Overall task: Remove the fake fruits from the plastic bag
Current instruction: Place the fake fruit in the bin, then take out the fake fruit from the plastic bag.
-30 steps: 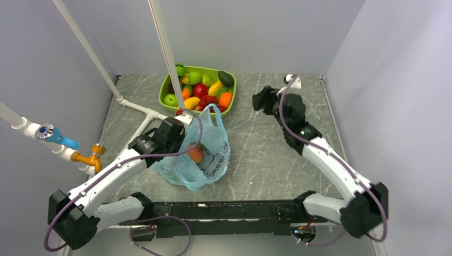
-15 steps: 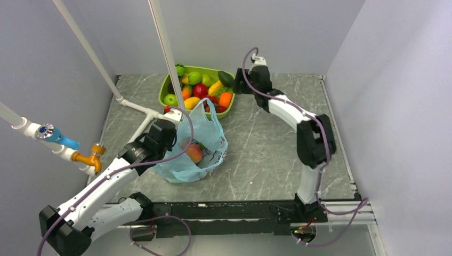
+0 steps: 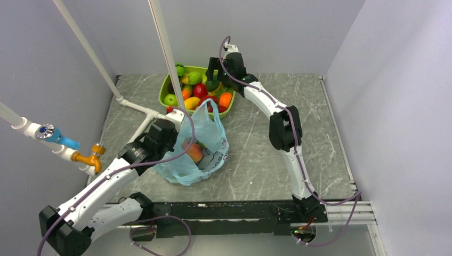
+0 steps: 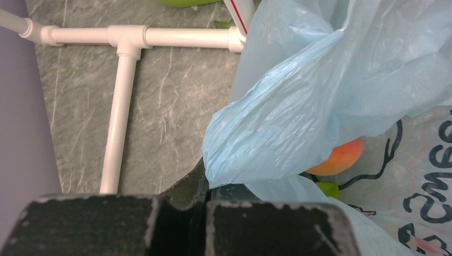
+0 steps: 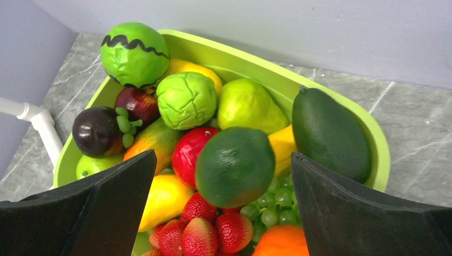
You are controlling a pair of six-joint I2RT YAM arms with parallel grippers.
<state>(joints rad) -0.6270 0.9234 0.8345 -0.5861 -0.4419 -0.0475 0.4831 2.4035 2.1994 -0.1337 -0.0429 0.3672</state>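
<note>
The light blue translucent plastic bag [image 3: 201,154] is found slumped on the grey marbled table [image 3: 261,154] just on the near side of the lime-green rigid tray [image 3: 164,92], with one loop handle [image 3: 218,118] raised against the tray's near rim. The left gripper [image 3: 173,128] is placed near-left of the tray, its jaws pressed together on a fold of the bag's left edge, so that the mouth is propped up. Inside the bag a pink-orange glossy plastic peach [image 4: 339,157] is seen, with a small green piece [image 4: 327,189] just below it; any further contents cannot be made out. The right gripper [image 5: 221,160] is held above the tray's far-right part with its jaws spread wide. A dark green oval plastic fruit [image 5: 234,166] sits between them, clear of both fingers, on the heap of toy fruit [image 5: 186,98] in the tray. The task is judged part done, since at least two pieces are not yet removed. Several hazards are noted. The thin film may slip or tear in the left pinch, and the mouth would then fold over the peach. The dark green fruit is perched high and may be rolled over the tray's rim by a nudge on withdrawal. The raised handle may be snagged on the way from tray to bag, and the bag dragged. The glossy peach may be squeezed out of a shallow grip. The white pipe frame [image 4: 120,106], left of the tray, narrows the left arm's room.
</note>
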